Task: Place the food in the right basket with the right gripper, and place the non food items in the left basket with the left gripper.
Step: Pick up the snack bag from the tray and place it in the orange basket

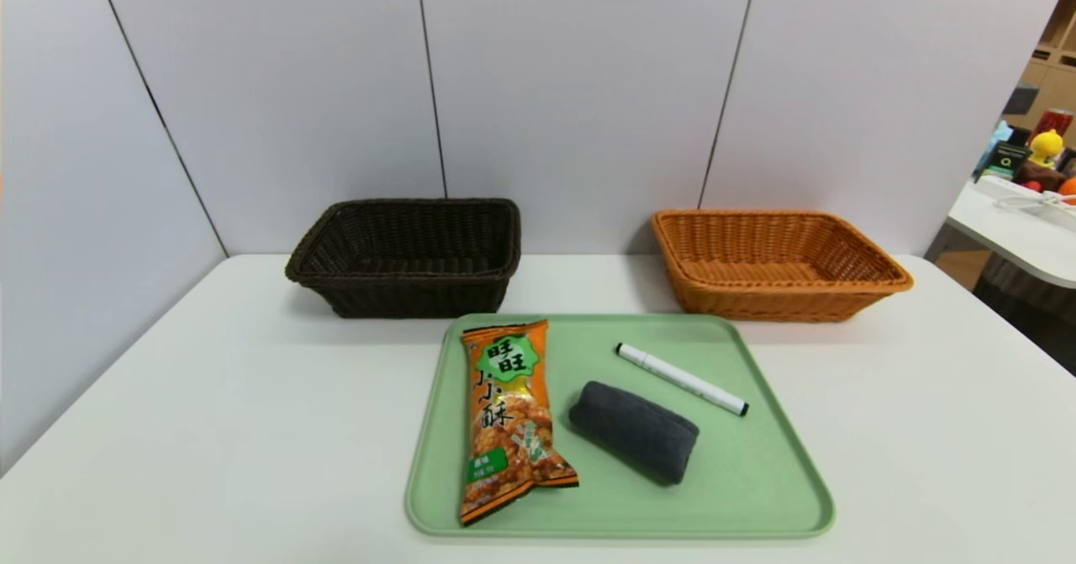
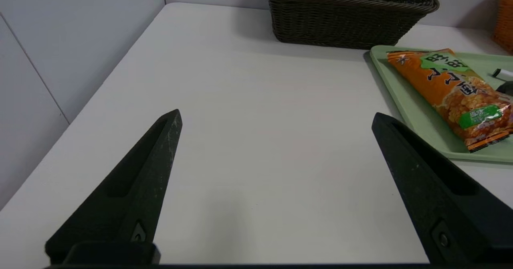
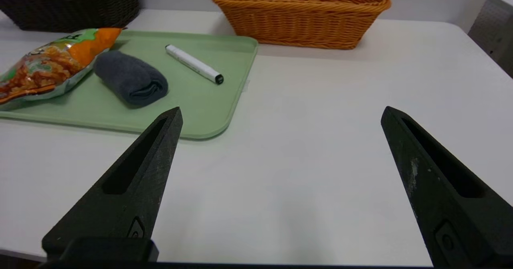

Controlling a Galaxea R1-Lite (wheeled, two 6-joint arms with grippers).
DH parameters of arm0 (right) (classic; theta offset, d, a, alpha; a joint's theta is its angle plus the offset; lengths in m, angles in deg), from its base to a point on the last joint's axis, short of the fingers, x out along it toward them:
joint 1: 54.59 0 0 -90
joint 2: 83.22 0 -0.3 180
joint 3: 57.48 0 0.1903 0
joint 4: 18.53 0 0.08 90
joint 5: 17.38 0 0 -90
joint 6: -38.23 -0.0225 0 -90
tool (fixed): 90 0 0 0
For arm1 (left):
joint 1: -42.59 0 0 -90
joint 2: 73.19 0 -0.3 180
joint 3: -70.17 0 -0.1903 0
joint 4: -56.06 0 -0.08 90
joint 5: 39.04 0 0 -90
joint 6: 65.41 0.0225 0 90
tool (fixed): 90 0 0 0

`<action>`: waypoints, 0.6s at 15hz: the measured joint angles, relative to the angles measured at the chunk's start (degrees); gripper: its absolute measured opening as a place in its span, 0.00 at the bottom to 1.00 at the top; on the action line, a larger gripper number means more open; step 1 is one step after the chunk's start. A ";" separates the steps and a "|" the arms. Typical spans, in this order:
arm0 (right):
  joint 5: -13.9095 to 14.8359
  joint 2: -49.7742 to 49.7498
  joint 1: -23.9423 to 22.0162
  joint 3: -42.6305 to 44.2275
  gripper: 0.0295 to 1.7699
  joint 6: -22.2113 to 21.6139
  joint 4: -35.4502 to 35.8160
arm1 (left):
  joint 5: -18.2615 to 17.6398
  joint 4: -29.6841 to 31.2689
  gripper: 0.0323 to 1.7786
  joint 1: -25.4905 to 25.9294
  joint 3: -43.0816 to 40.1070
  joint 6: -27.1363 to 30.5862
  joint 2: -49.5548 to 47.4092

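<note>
Snack bag (image 1: pixel 510 419), orange with a green label, lies flat along the left side of the pale green tray (image 1: pixel 756 497) at lower centre of the head view. On the same tray the dark grey rolled cloth (image 1: pixel 635 431) sits in the middle, just beside the bag, and the white marker (image 1: pixel 681 379) lies slanted toward the upper right, apart from the cloth.

Behind the tray, the dark brown basket (image 1: pixel 408 257) stands at centre left and the orange-tan basket (image 1: pixel 777 263) at centre right; nothing shows inside either.

Neither arm appears in the head view. Each wrist view shows its own pincer spread wide and holding nothing: the left gripper (image 2: pixel 276 116) over bare white table (image 1: pixel 210 429) beside the tray, the right gripper (image 3: pixel 280 114) over the table on the tray's other side.
</note>
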 joint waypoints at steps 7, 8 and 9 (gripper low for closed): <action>-1.06 18.02 1.93 9.56 0.97 -0.96 0.29 | -0.72 -0.30 0.95 -1.49 10.28 0.00 16.60; -1.06 21.25 2.12 10.96 0.97 -1.01 0.29 | -1.51 -0.27 0.95 -1.62 11.97 0.00 19.85; -1.06 24.55 2.23 12.42 0.97 -1.01 0.33 | -2.45 -0.27 0.95 -1.66 13.51 0.00 22.81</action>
